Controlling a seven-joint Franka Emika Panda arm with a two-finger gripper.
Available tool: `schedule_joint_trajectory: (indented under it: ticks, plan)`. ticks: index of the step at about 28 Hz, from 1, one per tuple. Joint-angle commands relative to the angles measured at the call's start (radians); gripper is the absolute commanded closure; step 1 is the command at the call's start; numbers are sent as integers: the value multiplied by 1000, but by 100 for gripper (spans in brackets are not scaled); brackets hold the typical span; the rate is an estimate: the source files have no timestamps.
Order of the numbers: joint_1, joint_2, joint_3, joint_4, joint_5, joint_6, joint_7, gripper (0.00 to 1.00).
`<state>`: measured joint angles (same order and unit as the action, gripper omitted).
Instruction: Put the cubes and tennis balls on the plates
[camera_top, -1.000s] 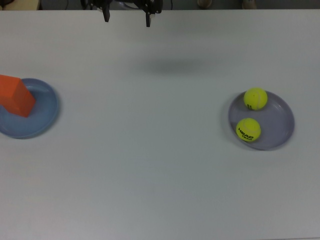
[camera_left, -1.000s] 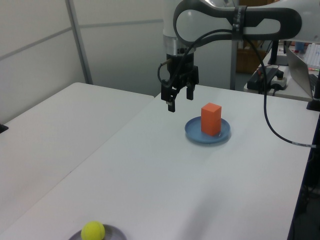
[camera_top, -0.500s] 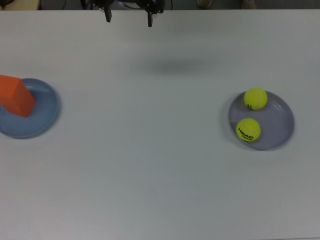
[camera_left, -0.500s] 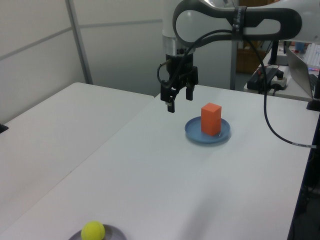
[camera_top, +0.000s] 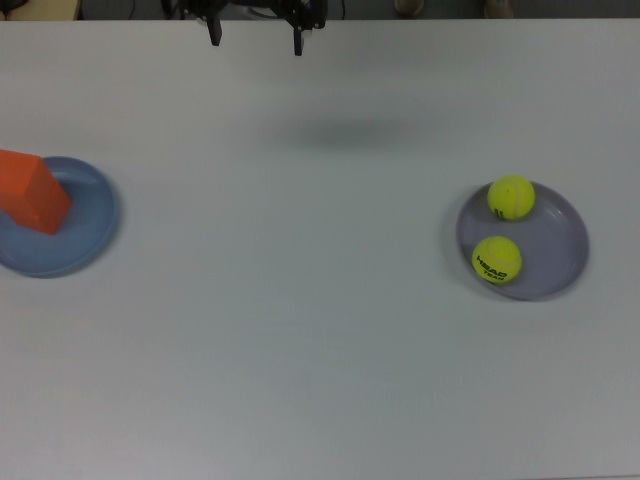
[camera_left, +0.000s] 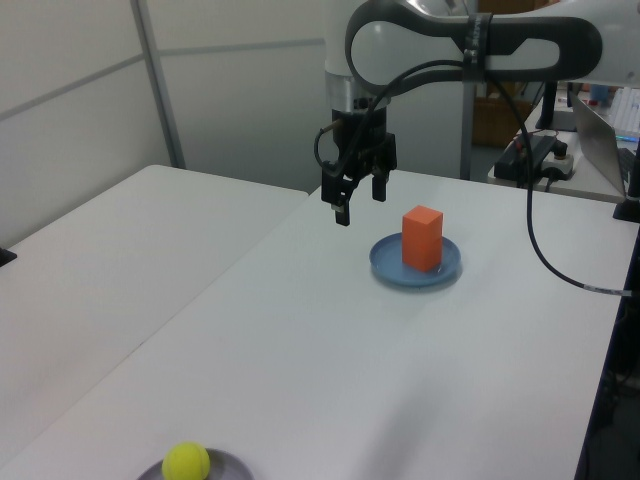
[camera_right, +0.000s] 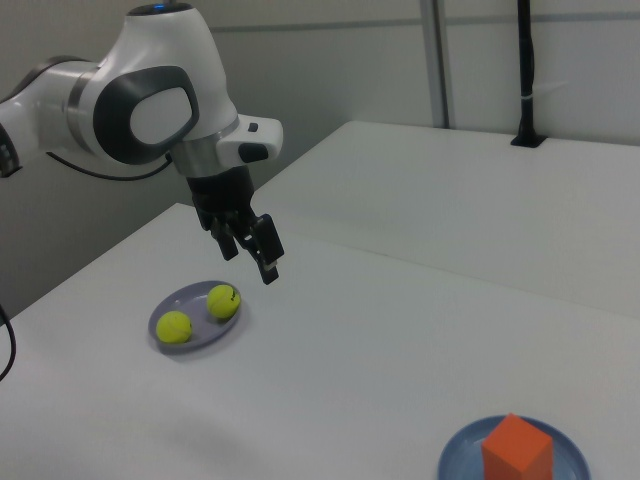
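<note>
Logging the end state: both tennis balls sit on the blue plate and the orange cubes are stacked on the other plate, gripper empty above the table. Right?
Not quite: the top view shows both tennis balls on the lavender plate; the orange cubes are stacked on the blue plate. The gripper is empty.

My pincer (camera_right: 250, 252) is hanging open in the air over the white desk (camera_right: 400, 330), holding nothing. Two yellow tennis balls (camera_right: 224, 301) are sitting side by side on the purple plate (camera_right: 166, 344), off to one side of my pincer. An orange block shape, the cubes (camera_right: 517, 449), is standing on the blue plate (camera_right: 462, 456), well apart from the balls, at the right view's bottom right.
</note>
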<state>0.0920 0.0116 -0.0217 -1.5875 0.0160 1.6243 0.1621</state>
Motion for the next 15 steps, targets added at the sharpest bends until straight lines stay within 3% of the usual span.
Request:
schedule_joint_trajectory:
  ticks: [1, 15]
  plan:
    - [-5, 5, -3, -3, 2, 20, -22, 0]
    - [-6, 13, -6, 9, 4, 20, -27, 0]
